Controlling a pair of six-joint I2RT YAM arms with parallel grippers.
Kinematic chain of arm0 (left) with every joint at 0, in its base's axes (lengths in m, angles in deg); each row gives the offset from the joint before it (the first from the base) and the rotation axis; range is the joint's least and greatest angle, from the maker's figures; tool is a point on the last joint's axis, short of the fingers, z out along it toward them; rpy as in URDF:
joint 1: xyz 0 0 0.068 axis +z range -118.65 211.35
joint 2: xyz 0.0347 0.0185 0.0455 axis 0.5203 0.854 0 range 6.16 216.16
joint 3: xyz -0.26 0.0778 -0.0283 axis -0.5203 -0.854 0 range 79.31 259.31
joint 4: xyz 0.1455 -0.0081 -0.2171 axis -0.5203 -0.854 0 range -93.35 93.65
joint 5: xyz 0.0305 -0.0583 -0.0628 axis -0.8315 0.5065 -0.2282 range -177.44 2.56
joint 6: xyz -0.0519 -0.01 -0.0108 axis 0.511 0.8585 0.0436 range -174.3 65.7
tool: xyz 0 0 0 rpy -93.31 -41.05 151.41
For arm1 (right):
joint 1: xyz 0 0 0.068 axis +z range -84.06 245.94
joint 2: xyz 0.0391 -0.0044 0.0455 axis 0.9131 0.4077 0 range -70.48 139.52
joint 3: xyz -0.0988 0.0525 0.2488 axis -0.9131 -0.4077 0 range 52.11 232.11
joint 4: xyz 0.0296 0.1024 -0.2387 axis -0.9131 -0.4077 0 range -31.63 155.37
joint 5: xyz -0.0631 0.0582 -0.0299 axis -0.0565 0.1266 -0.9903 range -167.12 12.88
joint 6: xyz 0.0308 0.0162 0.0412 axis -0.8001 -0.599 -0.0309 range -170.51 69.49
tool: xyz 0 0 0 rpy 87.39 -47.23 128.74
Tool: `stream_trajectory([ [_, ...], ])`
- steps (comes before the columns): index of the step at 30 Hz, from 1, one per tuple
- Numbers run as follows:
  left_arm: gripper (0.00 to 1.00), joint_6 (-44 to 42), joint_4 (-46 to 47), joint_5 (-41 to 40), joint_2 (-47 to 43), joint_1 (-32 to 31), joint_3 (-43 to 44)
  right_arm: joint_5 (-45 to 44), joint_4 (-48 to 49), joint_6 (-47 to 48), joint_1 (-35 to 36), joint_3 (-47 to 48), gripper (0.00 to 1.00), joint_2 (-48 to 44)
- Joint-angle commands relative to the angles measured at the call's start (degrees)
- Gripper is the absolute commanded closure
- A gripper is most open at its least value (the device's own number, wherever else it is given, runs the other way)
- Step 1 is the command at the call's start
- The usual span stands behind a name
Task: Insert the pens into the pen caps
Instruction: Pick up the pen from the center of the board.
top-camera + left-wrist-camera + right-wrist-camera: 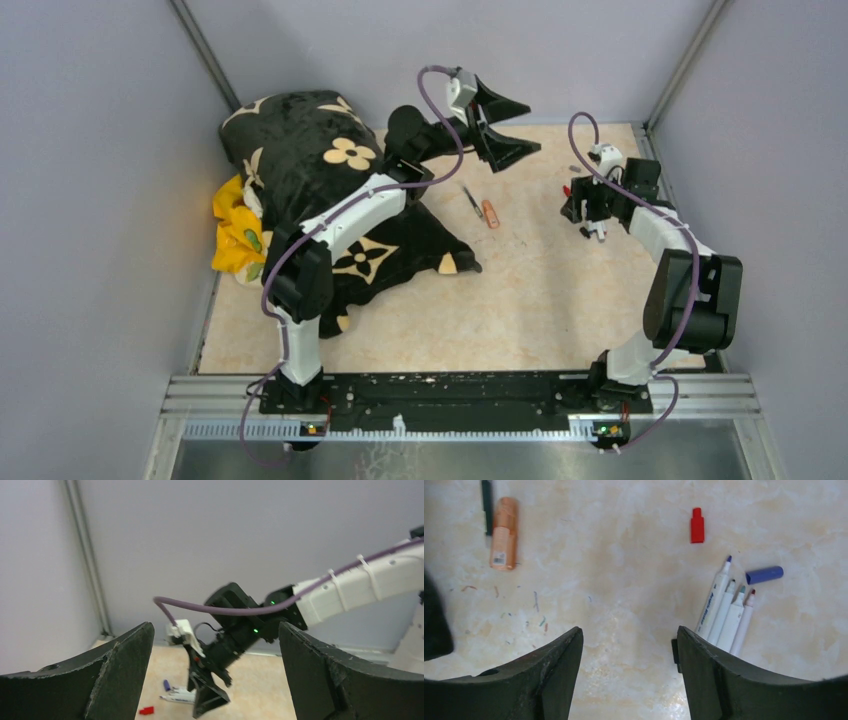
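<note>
Several white-barrelled pens (724,611) lie side by side, uncapped, partly under my right gripper's right finger (709,675). A purple cap (764,574) lies just beyond their tips and a red cap (696,525) farther off. An orange marker (504,533) and a thin dark pen (486,507) lie together at the far left. My right gripper (629,632) hangs low over bare table, open, with nothing between its fingers. A small dark piece at the right finger's inner edge is too hidden to name. My left gripper (533,128) is raised and wide open, empty.
A black blanket with cream flowers (310,180) and a yellow cloth (235,235) cover the table's left side under the left arm. Grey walls close in the back and both sides. The left wrist view looks across at the right gripper (210,700).
</note>
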Motion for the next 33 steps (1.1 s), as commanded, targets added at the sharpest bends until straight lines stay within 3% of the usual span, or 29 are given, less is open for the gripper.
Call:
stream_trajectory([
  [1, 0.01, -0.56, 0.56, 8.03, 1.83, -3.5, -2.04, -7.96, 0.5, -0.91, -0.69, 3.66, 0.35, 2.28],
  [5, 0.02, 1.01, 2.01, 9.02, 3.5, -2.81, -2.33, -12.34, 0.92, -0.6, -2.53, 3.33, 0.6, 3.18],
  [21, 0.06, 7.26, 11.42, 9.73, 3.72, -1.86, -14.37, -11.13, -1.77, 1.36, -6.89, 4.53, 0.82, 7.96],
  [33, 0.09, 9.88, 14.58, 10.44, 4.45, -1.95, -16.47, -11.52, -2.51, 2.03, -7.0, 5.01, 0.84, 10.39],
])
